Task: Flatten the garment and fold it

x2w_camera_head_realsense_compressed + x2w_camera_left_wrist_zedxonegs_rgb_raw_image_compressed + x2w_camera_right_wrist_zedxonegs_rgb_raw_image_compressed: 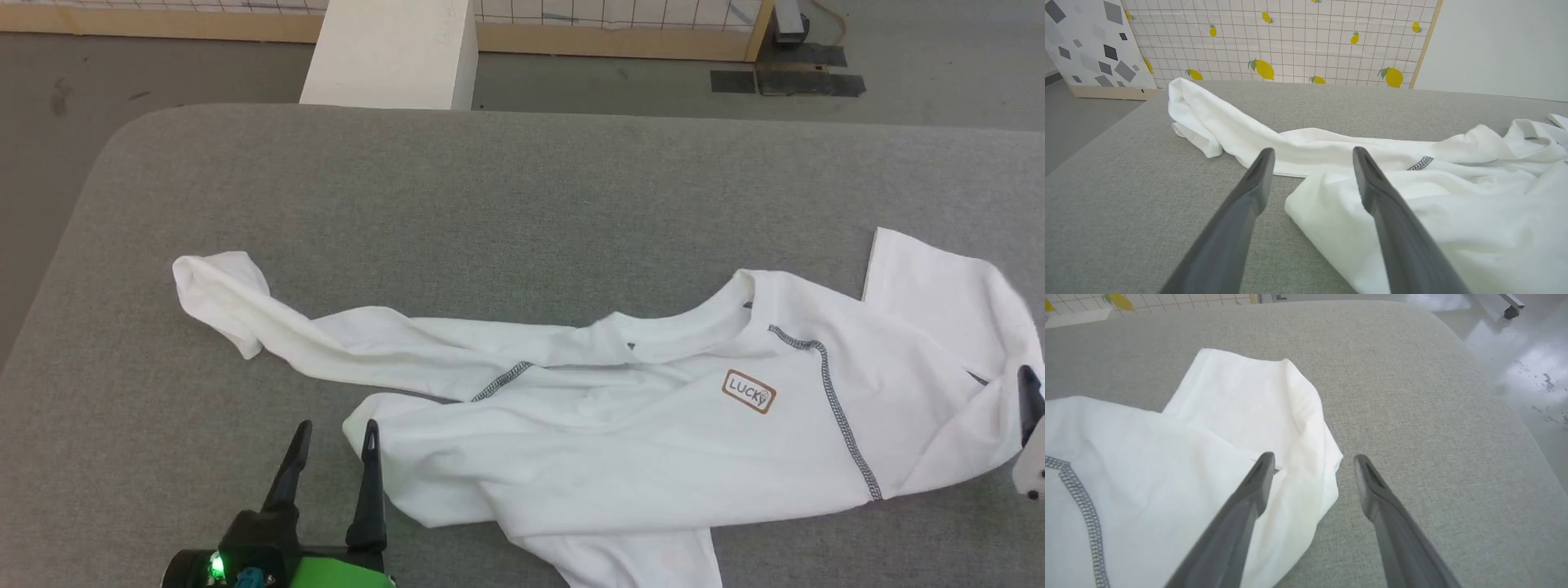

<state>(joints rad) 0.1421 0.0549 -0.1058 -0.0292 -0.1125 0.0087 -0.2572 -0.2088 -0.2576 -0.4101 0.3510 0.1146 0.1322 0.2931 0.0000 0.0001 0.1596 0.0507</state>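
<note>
The white T-shirt [620, 425] lies crumpled across the grey table [490, 188], one sleeve stretched far left, dark zigzag seams and a "LUCKY" patch [749, 391] facing up. My left gripper [336, 426] stands open at the lower left, its right finger just at the shirt's left fold; in the left wrist view the gripper [1312, 157] straddles the fabric's edge [1306, 204]. My right gripper [1312, 461] is open over the shirt's right sleeve corner [1310, 477], one finger above cloth, the other above bare table. In the head view one dark fingertip [1029, 392] shows at the right edge.
A rigid white box [392, 53] stands behind the table's far edge. A lemon-print grid panel [1290, 41] lines the back. The table's rounded right corner and shiny floor [1527, 355] lie close to my right gripper.
</note>
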